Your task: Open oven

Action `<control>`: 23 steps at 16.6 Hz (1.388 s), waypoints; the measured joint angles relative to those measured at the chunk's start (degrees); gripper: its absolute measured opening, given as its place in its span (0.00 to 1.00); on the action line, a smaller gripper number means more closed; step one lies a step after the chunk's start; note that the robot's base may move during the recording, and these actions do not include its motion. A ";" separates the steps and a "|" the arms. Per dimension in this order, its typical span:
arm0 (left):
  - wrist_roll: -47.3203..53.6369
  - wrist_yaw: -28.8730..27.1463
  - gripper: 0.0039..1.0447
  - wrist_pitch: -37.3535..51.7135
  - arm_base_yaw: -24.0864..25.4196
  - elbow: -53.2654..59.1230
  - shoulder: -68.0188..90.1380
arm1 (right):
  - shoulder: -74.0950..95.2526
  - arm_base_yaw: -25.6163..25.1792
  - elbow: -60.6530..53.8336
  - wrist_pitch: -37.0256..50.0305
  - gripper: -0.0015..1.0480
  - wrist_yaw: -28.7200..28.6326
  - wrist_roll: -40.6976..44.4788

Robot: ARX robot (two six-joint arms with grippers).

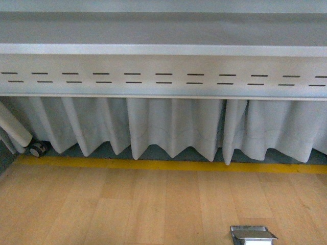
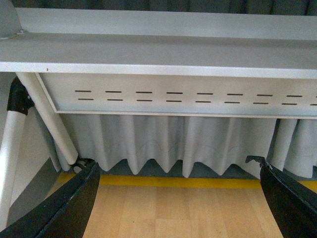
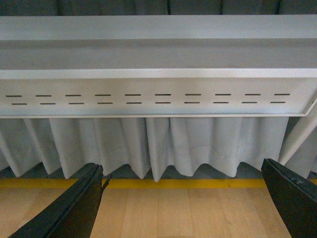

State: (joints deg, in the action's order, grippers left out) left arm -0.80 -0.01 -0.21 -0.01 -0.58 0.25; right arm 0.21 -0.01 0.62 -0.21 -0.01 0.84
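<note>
Left tool (right tool likewise) hangs low, splayed.

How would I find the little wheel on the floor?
Look under the long grey table rail with two rows of slots, where a pleated grey curtain hangs. Follow the yellow floor stripe to its left end, at the foot of a slanted white leg. The wheel is the only small, round, dark thing there.

Front pic: 1 grey table w/ 2 rows of slots, 1 white curtain, 1 yellow line, 1 wheel lower left, 1 shiny box lower right. The left gripper has 2 black fingers. The right gripper has 2 black fingers too.
</note>
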 joint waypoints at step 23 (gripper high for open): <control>0.00 0.00 0.94 0.02 0.00 0.00 0.00 | 0.00 0.00 0.00 -0.02 0.94 0.00 0.00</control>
State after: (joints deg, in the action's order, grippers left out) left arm -0.80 -0.01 -0.19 -0.01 -0.58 0.25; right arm 0.21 -0.01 0.62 -0.23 -0.01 0.84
